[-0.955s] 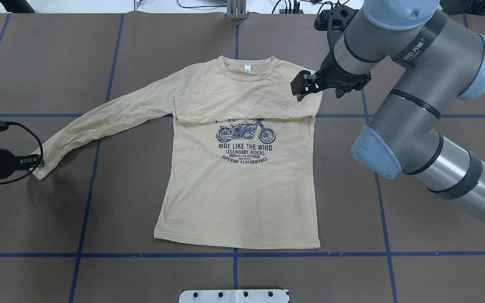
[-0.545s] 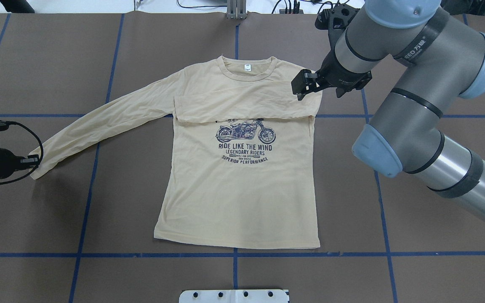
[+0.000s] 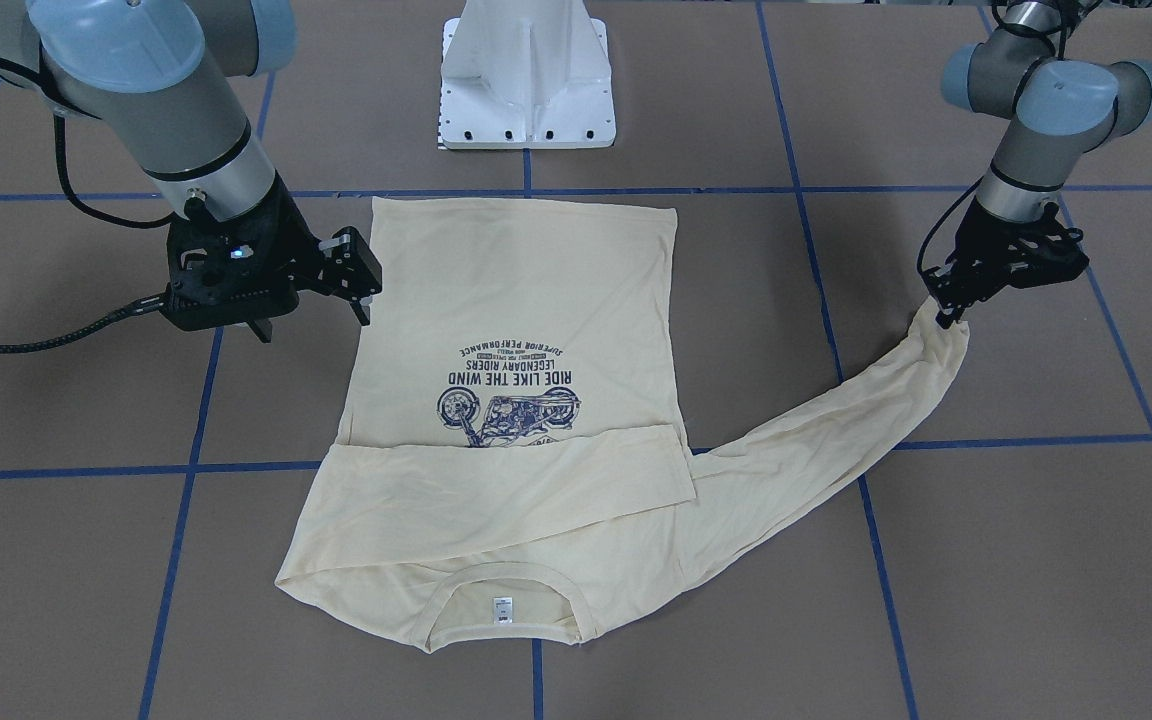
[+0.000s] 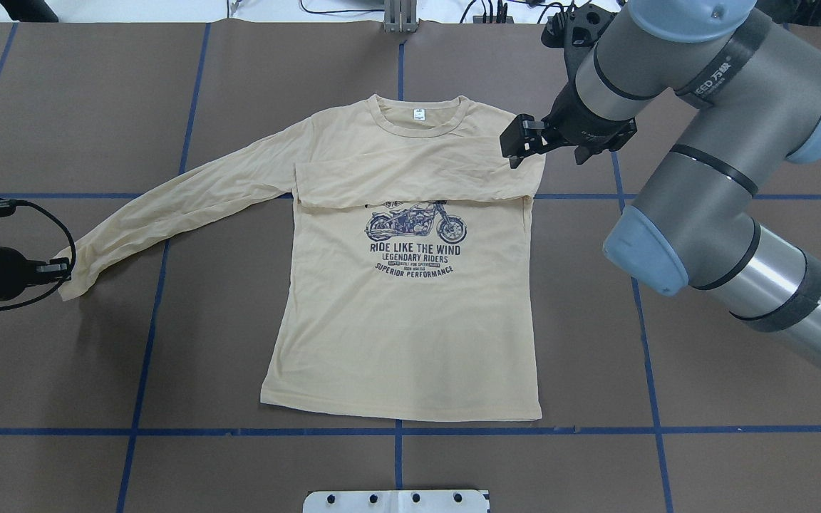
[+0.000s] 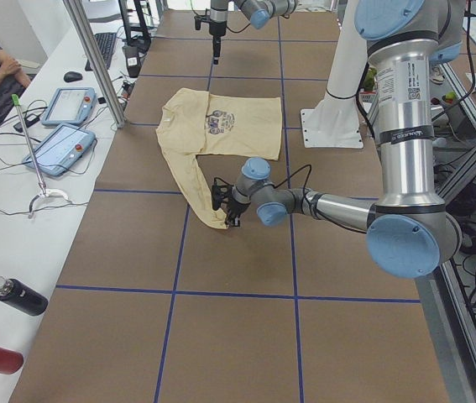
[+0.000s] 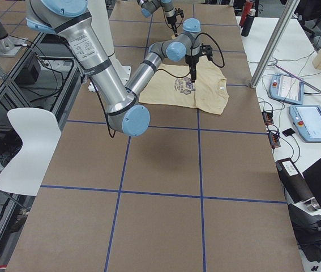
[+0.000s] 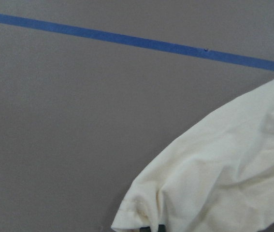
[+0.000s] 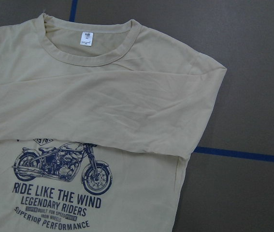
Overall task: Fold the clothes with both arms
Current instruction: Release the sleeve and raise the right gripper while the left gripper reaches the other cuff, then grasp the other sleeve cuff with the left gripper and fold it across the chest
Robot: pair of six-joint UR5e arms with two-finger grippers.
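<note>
The cream-yellow long-sleeved T-shirt [image 4: 396, 320] lies flat on the brown table, print up, neck label away from the robot. One sleeve is folded across the chest [image 4: 410, 178]. The other sleeve [image 4: 168, 206] stretches out towards my left arm. My left gripper [image 4: 60, 270] is shut on that sleeve's cuff [image 3: 944, 322], low over the table; the cuff also shows in the left wrist view [image 7: 141, 212]. My right gripper [image 4: 515, 144] hangs open and empty above the shirt's shoulder by the folded sleeve, and also shows in the front-facing view [image 3: 361, 280].
The white pedestal base [image 3: 528, 80] stands at the robot's edge behind the hem. Blue tape lines [image 4: 396, 431] cross the table. A side bench holds tablets [image 5: 61, 147] and bottles [image 5: 19, 295]. A white chair [image 6: 27, 147] stands beside the table.
My left gripper has closed on the cuff. My right gripper has barely moved above the shoulder.
</note>
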